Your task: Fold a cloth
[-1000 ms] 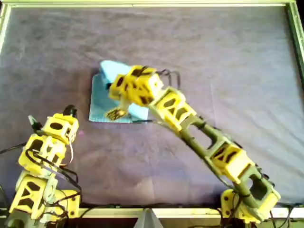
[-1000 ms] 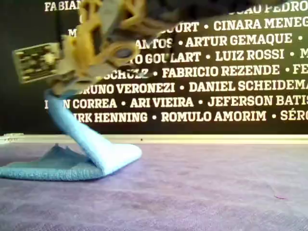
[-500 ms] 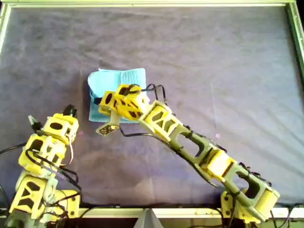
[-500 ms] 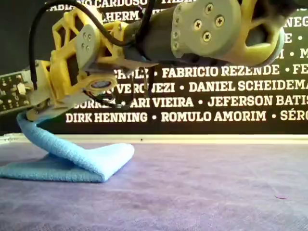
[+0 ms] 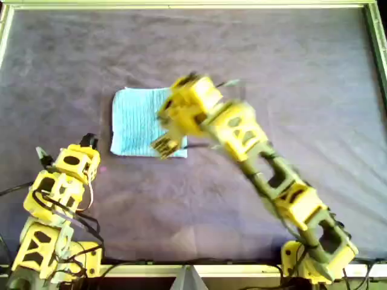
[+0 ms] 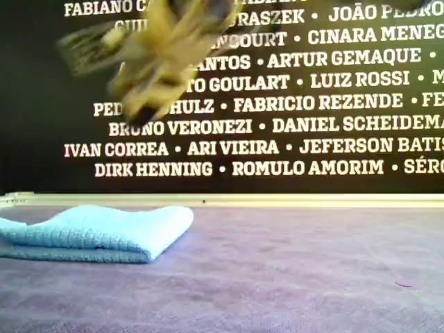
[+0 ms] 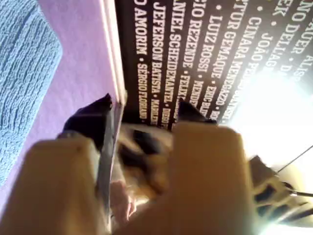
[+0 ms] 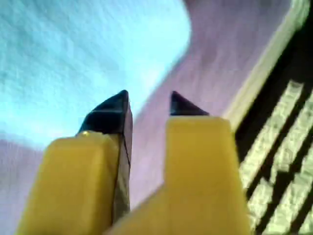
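Sky-blue microfibre, faintly ribbed: the cloth (image 5: 142, 124) lies folded on the dark purple-grey table cover (image 5: 290, 78), left of centre in the overhead view. In the exterior view it sits at the left, two soft layers stacked, a rounded fold edge facing that view's right (image 6: 104, 232). Right gripper (image 8: 146, 105) hangs above the cloth's edge, blurred, dark pointed tips a narrow gap apart with nothing between them; cloth shows beyond the tips, not touched. Its yellow, blocky arm (image 5: 266, 175) reaches in from the overhead view's lower right. Left gripper (image 7: 144, 110) rests apart from the cloth, tips spread, empty; its arm (image 5: 57, 199) is bunched at the overhead view's lower left
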Available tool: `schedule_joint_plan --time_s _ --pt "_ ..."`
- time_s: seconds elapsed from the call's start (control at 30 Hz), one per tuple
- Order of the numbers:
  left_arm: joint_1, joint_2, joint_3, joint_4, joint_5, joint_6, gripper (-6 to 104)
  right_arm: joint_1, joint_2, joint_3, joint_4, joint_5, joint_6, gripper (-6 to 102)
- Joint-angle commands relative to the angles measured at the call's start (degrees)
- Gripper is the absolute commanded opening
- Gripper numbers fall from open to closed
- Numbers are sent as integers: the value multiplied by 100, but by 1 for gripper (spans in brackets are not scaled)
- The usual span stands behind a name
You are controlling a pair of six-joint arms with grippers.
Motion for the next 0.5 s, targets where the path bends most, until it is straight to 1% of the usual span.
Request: schedule_joint_plan --time_s 0.0,0.03,0.07,0.23,0.33,0.47 --pt "9 97 -79 -53 -44 -35 47 -703 932 -343 1037 9 -62 3" --pt "9 97 -79 -53 -44 -35 47 -967 914 -334 1090 18 -62 -2" --pt "9 97 -79 -53 -44 -35 47 -1292 914 -334 1020 18 18 -5" --pt "9 97 -79 -53 -44 -35 47 -2821 1046 -334 976 18 35 1" --pt "9 97 -79 -53 -44 -35 47 -3674 1230 -334 976 18 -35 1" --pt "9 97 -79 -53 -44 -35 47 -4562 1626 -220 976 18 -53 1"
